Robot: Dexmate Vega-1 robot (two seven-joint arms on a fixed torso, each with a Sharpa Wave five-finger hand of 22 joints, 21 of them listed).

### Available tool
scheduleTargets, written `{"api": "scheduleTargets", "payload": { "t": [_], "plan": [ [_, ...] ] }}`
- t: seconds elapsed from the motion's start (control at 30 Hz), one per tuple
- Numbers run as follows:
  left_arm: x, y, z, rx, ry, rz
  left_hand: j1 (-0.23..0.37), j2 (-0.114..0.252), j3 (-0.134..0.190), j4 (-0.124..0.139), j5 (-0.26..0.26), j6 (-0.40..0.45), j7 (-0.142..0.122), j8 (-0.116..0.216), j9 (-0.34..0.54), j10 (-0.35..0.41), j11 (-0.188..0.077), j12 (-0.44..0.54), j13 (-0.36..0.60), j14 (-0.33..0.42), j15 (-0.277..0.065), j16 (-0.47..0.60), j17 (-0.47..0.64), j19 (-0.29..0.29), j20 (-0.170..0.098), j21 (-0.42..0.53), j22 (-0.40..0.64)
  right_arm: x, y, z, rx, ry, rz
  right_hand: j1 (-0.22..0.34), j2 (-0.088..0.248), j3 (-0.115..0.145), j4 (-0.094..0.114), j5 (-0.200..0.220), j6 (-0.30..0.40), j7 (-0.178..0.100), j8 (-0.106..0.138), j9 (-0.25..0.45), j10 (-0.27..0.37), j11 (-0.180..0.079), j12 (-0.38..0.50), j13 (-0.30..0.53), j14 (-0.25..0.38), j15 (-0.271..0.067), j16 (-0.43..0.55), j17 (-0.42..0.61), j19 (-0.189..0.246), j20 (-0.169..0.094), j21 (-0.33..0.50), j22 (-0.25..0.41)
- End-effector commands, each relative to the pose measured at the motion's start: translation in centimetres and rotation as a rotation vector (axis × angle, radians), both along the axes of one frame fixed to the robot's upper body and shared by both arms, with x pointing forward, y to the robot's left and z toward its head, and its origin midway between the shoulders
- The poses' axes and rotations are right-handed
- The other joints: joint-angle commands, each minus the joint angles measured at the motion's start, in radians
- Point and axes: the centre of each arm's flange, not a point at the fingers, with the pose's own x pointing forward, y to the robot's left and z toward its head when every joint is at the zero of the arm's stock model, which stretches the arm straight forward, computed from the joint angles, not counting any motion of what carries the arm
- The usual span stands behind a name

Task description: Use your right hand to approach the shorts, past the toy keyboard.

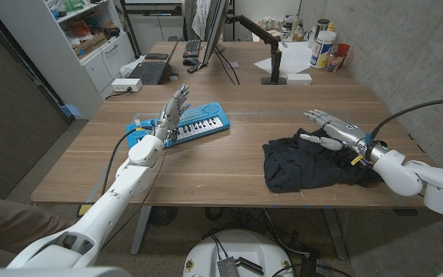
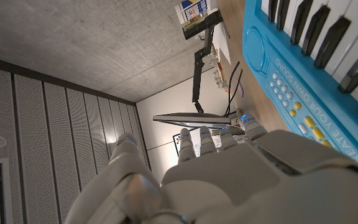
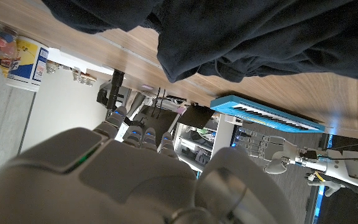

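Dark shorts [image 1: 306, 163] lie crumpled on the wooden table at the front right. My right hand [image 1: 331, 129] hovers at their far right edge, fingers stretched out and close together, holding nothing. The blue toy keyboard [image 1: 200, 124] lies left of the middle, well clear of that hand. My left hand [image 1: 173, 115] stands at the keyboard's left end, fingers spread, with nothing in it. In the right wrist view the shorts [image 3: 260, 37] are close beyond my right hand [image 3: 135, 174], with the keyboard [image 3: 266, 116] and left hand [image 3: 278, 152] farther off. The left wrist view has the keyboard [image 2: 316, 62] beside my left hand [image 2: 229, 180].
At the table's far side stand a laptop [image 1: 148, 71], a monitor [image 1: 215, 31], a black monitor arm base [image 1: 272, 69], white paper [image 1: 292, 60] and a white canister [image 1: 323, 48]. A concrete wall runs along the right. A shelf [image 1: 91, 38] stands at the far left.
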Motion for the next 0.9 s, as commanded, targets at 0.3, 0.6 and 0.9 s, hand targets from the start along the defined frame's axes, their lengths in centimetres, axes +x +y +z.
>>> {"api": "scheduleTargets", "payload": {
  "t": [0.3, 0.6, 0.9],
  "plan": [
    [-0.1, 0.5, -0.3, -0.002, 0.006, 0.006, -0.01, 0.0, 0.004, 0.003, 0.005, 0.004, -0.002, 0.002, 0.004, -0.001, 0.0, 0.004, 0.002, -0.009, 0.001, 0.004, 0.004, -0.003, 0.0, 0.004, -0.001, 0.7, 0.3, -0.9, -0.001, 0.002, -0.019, 0.018, 0.002, -0.001, -0.006, -0.003, -0.007, -0.007, 0.001, 0.004, -0.017, 0.01, -0.005, 0.002, -0.068, 0.012, 0.006, 0.0, -0.001, 0.012, 0.004, 0.003],
    [-0.2, 0.4, -0.3, -0.002, 0.007, 0.006, -0.011, 0.0, 0.004, 0.003, 0.005, 0.008, -0.002, 0.003, 0.004, 0.004, 0.001, 0.006, 0.002, -0.006, 0.0, 0.006, 0.004, -0.001, 0.0, 0.005, 0.0, 1.0, 0.1, -1.5, 0.002, 0.008, -0.032, 0.019, 0.002, -0.001, -0.007, -0.004, -0.009, -0.007, 0.001, 0.004, -0.022, 0.012, -0.005, 0.002, -0.069, 0.012, 0.006, 0.0, -0.004, 0.013, 0.003, 0.003],
    [-0.1, 0.1, -0.5, 0.001, 0.014, -0.002, -0.011, 0.0, 0.004, 0.002, 0.005, 0.009, -0.001, 0.003, 0.004, 0.019, -0.001, 0.012, 0.002, -0.006, 0.0, 0.005, 0.003, 0.001, 0.0, 0.006, 0.0, 1.1, 0.1, -1.8, 0.0, 0.02, -0.033, 0.022, 0.004, 0.0, -0.008, -0.004, -0.009, -0.009, 0.003, 0.004, -0.026, 0.011, -0.004, 0.002, -0.072, 0.014, 0.006, 0.0, -0.006, 0.014, 0.003, 0.003]
  ]
}}
